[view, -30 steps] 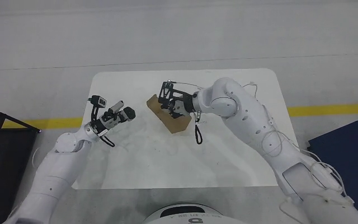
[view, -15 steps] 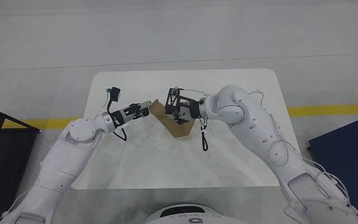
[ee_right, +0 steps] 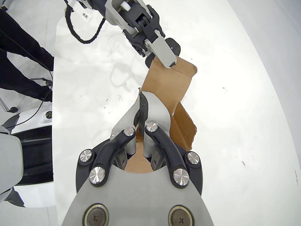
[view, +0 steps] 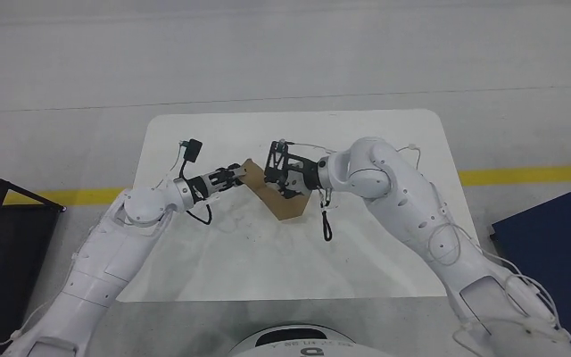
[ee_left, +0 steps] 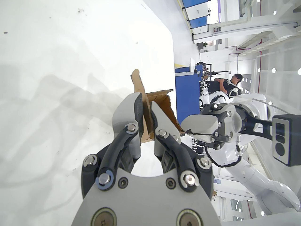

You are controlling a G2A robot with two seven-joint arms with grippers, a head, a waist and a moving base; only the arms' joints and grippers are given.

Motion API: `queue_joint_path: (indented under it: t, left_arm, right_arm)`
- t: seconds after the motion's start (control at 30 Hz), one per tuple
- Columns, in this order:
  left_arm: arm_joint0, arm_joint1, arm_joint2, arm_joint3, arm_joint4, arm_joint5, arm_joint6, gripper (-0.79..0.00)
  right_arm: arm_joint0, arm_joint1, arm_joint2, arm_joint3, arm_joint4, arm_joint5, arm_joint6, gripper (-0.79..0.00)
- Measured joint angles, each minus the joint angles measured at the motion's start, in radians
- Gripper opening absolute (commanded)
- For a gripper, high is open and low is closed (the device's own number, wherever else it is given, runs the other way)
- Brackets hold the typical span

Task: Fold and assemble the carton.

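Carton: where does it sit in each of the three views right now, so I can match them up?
Top view: carton mid-table, bridging the two claws.
Left wrist view: carton with its edge pinched in the left claw.
Right wrist view: carton just beyond the right claw, which grips another edge.
Shared landmark: the left claw, clamped on the carton's end away from the right claw.

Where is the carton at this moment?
In the top view the carton is near the middle of the white table, between the two arms. The left gripper is shut on its left flap and the right gripper on another edge.
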Motion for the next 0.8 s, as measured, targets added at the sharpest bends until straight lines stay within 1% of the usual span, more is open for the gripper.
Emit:
queue_joint_path:
  t: [0.03,0.07,0.1,0.27,0.4,0.43,0.47,0.53,0.57,0.6,0.63,0.67,0.8]
  left_arm:
    - [0.001,0.0,-0.002,-0.002,0.007,-0.003,0.002,-0.785]
    - [0.001,0.0,-0.003,-0.006,0.016,-0.008,0.004,-0.785]
    - [0.002,0.0,-0.007,-0.012,0.031,-0.014,0.009,-0.785]
    - [0.012,0.004,-0.027,-0.07,0.116,-0.046,0.051,-0.785]
    - [0.038,0.008,-0.046,-0.145,0.192,-0.048,0.086,-0.785]
    - [0.044,0.009,-0.048,-0.162,0.208,-0.044,0.091,-0.767]
    - [0.049,0.009,-0.049,-0.179,0.223,-0.039,0.095,-0.696]
    - [0.06,0.009,-0.046,-0.211,0.244,-0.03,0.098,-0.616]
    - [0.063,0.008,-0.044,-0.22,0.249,-0.026,0.097,-0.523]
    - [0.065,0.007,-0.04,-0.225,0.255,-0.021,0.095,-0.397]
    - [0.065,0.006,-0.037,-0.226,0.259,-0.015,0.093,-0.071]
    - [0.065,0.005,-0.033,-0.224,0.263,-0.01,0.093,0.0]
    - [0.06,-0.001,-0.024,-0.219,0.265,-0.013,0.101,0.0]
  right_arm:
    - [-0.001,0.0,-0.001,-0.001,-0.001,0.003,0.0,-0.44]
    - [-0.001,0.001,-0.002,-0.001,-0.001,0.004,-0.001,-0.025]
    - [-0.001,0.001,-0.004,-0.002,-0.001,0.006,-0.002,0.0]
    - [-0.007,0.005,0.006,-0.01,0.0,0.014,-0.02,0.0]
    - [-0.049,0.023,0.064,-0.053,-0.024,0.028,-0.052,0.0]
    - [-0.065,0.029,0.08,-0.069,-0.034,0.034,-0.059,0.0]
    - [-0.082,0.034,0.096,-0.085,-0.044,0.042,-0.065,0.0]
    - [-0.126,0.047,0.135,-0.124,-0.065,0.058,-0.077,0.0]
    - [-0.145,0.052,0.15,-0.139,-0.07,0.061,-0.083,0.0]
    - [-0.169,0.058,0.171,-0.156,-0.077,0.065,-0.089,0.0]
    - [-0.186,0.062,0.184,-0.167,-0.08,0.067,-0.092,0.0]
    - [-0.201,0.066,0.196,-0.177,-0.082,0.068,-0.095,0.0]
    - [-0.247,0.077,0.225,-0.202,-0.082,0.076,-0.095,0.0]
